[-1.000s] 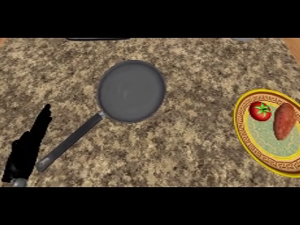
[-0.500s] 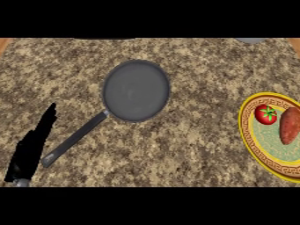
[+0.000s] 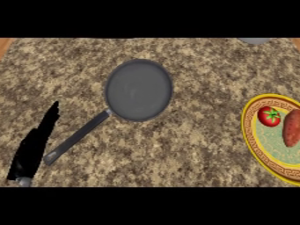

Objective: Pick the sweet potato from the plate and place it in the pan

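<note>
Nothing moved (view shifted) — sweet potato (image 3: 294, 128) on plate (image 3: 266, 158) | no writing

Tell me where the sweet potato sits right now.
In the head view, the sweet potato lies on the yellow-rimmed plate at the counter's right edge, just right of the tomato and well right of the pan.

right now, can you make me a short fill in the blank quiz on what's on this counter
1. The sweet potato lies on the plate beside a ____.
2. The pan holds ____.
3. The pan's handle points toward the robot's ____ hand.
4. The plate sits at the counter's ____ side.

Missing words: tomato; nothing; left; right
</note>
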Tool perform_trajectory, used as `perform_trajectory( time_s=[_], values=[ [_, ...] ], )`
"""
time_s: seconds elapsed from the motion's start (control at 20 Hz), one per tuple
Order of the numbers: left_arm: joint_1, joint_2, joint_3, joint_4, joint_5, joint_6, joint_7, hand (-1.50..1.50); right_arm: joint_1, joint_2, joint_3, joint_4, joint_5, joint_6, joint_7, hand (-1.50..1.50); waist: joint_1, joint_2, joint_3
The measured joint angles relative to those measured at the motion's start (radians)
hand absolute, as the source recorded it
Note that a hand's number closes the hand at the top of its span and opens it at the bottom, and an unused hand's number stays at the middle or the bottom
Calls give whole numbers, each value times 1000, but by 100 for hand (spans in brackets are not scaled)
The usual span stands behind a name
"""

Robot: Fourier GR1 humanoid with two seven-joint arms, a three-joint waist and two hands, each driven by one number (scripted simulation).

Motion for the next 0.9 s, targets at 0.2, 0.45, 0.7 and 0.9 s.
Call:
perform_trajectory(
  time_s=[0.2, 0.45, 0.7, 0.9],
  values=[
    [1, -16, 9, 16, -13, -11, -11, 0, -104, 9, 36, 94, -4, 75, 33, -150, 1, 1, 0],
    [-13, -27, 21, 16, -22, -20, 8, 0, -184, 15, 96, 187, -1, 170, 54, -150, 2, 1, 0],
    [7, -25, 30, -1, -22, -42, 2, 0, -266, 51, 159, 289, 3, 214, 67, -150, 9, 2, 0],
    [8, -28, 36, -29, -39, -38, 36, 0, -310, 53, 184, 341, -5, 258, 72, -150, 2, 0, 0]
  ],
)
